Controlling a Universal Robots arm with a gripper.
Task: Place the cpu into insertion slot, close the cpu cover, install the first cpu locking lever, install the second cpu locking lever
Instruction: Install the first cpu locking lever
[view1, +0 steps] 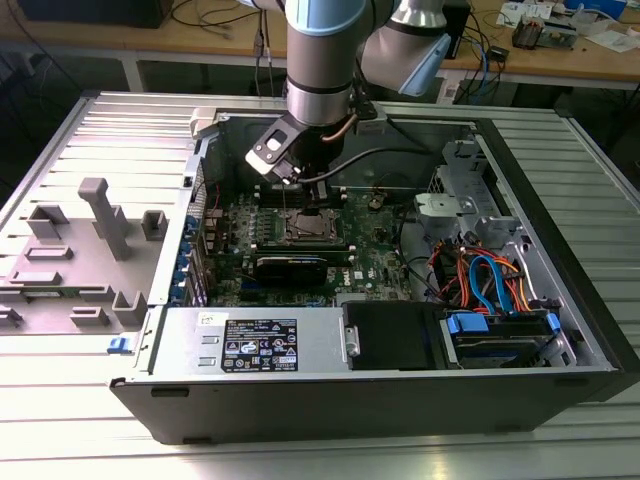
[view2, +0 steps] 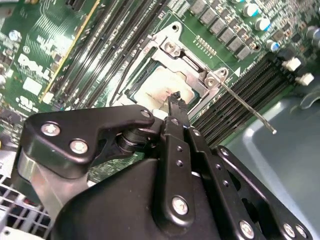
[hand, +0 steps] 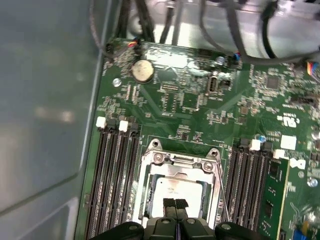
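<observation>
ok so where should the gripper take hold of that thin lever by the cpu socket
Probably the free end of the lever, from above, gripper straddling it: a thin straight rod pinned at the metal cover corner, tip seemingly clear over the memory slots.

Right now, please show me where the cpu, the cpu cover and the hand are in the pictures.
the cpu (hand: 176, 187), first wrist view, on its silvery top.
the cpu cover (hand: 179, 161), first wrist view, on a metal edge of its frame.
the hand (hand: 175, 205), first wrist view, midway between its fingertips.
</observation>
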